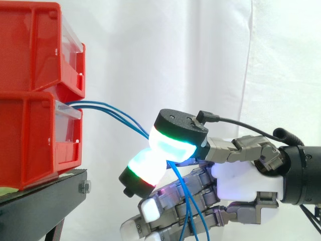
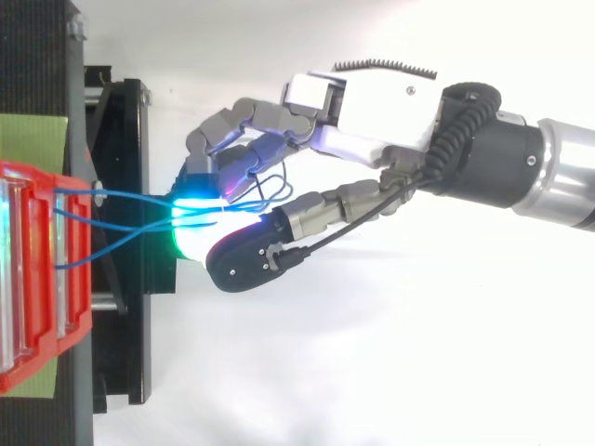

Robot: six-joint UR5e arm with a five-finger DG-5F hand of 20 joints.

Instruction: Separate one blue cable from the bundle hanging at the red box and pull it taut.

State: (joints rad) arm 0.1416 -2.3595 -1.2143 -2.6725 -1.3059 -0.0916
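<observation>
Between two pressed pads [image 1: 173, 145] of the hand [image 1: 241, 181], blue cables [image 1: 125, 120] are pinched, running ahead to the red box [image 1: 30, 140]. Several strands seem caught; pulling may drag the bundle, not one cable.

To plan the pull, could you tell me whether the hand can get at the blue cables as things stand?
Likely yes: the hand pinches several cables together between its pads, off the red box; nothing blocks them.

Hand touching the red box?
No: in the side view a clear gap separates the hand from the red box, spanned only by the blue cables.
</observation>
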